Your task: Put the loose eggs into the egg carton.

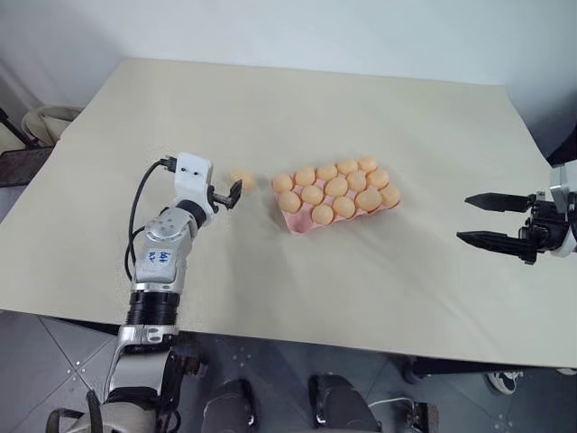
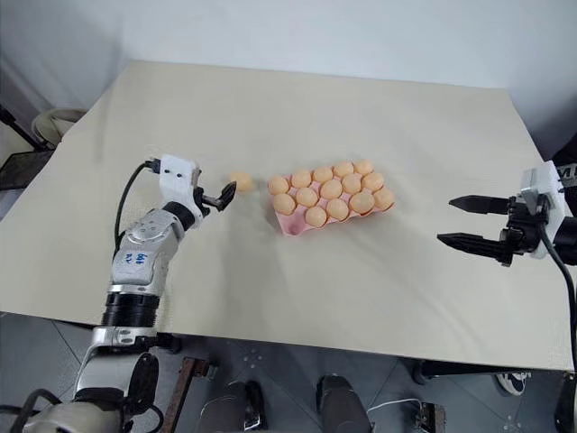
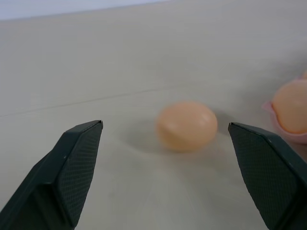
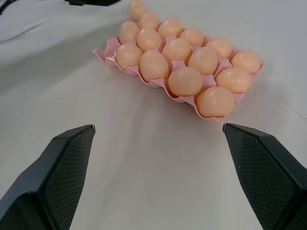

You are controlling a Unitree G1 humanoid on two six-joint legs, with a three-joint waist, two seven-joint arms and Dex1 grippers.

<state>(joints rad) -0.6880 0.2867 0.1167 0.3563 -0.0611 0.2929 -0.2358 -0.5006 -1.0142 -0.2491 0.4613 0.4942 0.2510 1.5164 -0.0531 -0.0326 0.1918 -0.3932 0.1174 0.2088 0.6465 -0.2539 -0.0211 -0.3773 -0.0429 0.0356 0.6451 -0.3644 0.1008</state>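
Note:
One loose egg [image 1: 242, 179], pale orange, lies on the beige table just left of the pink egg carton [image 1: 297, 224]. Several eggs fill the carton; its near-left corner cup [image 4: 103, 50] shows bare pink. My left gripper [image 1: 230, 194] is open, low over the table, its fingertips just short of the loose egg [image 3: 186, 125], which sits ahead between the two fingers without touching them. My right gripper [image 1: 464, 218] is open and holds nothing, hovering well to the right of the carton and pointing toward it. The loose egg [image 4: 137, 7] also shows beyond the carton in the right wrist view.
The beige table [image 1: 361, 289] spreads wide around the carton, with bare surface between the carton and my right gripper. Its front edge [image 1: 297, 336] runs close below my arms. A chair [image 1: 47, 122] stands off the far left corner.

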